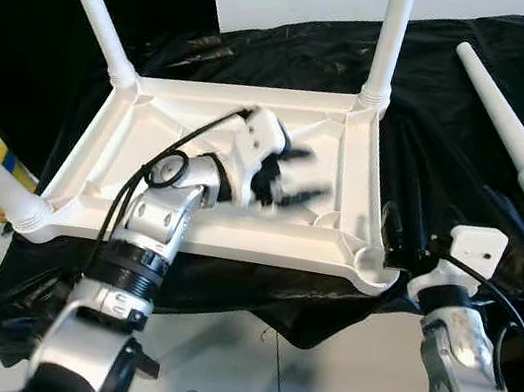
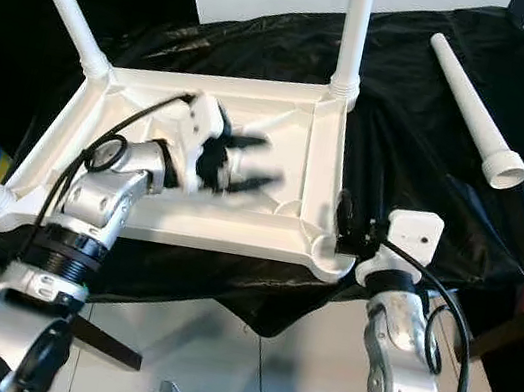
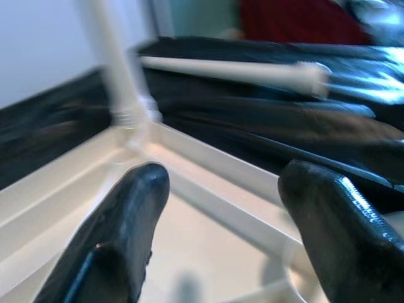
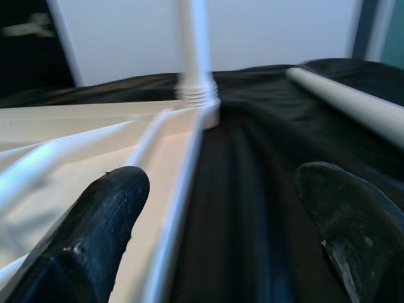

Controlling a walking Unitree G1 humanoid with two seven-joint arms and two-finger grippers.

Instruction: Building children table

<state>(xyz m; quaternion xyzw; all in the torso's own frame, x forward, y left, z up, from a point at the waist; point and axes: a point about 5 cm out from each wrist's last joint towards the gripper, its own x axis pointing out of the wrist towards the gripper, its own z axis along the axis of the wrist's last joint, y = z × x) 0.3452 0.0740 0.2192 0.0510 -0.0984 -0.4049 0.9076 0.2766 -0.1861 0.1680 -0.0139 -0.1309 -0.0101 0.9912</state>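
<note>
Left eye view: left end effector (image 1: pixel 290 183) spread over upturned tabletop (image 1: pixel 109 144).

Table top (image 1: pixel 355 187): white moulded plastic, smooth, slight sheen, ribbed underside. Screwed-in legs (image 1: pixel 392 36) and loose leg (image 2: pixel 468 95): same white plastic, smooth tube, threaded ridges seen at the collar in the right wrist view. Cover sheet (image 1: pixel 455 139): black plastic film, glossy, heavily wrinkled. Floor (image 1: pixel 309 387): white tiles, glazed, dark grout lines. Arms: brushed silver metal with black rubbery cables. Left gripper (image 1: pixel 290 183) fingers (image 3: pixel 120 240): black, smooth, semi-gloss; fine ridging is seen on one pad. Right gripper (image 4: pixel 221 233) fingers (image 4: pixel 95 233): black, matt, slightly scuffed.
</note>
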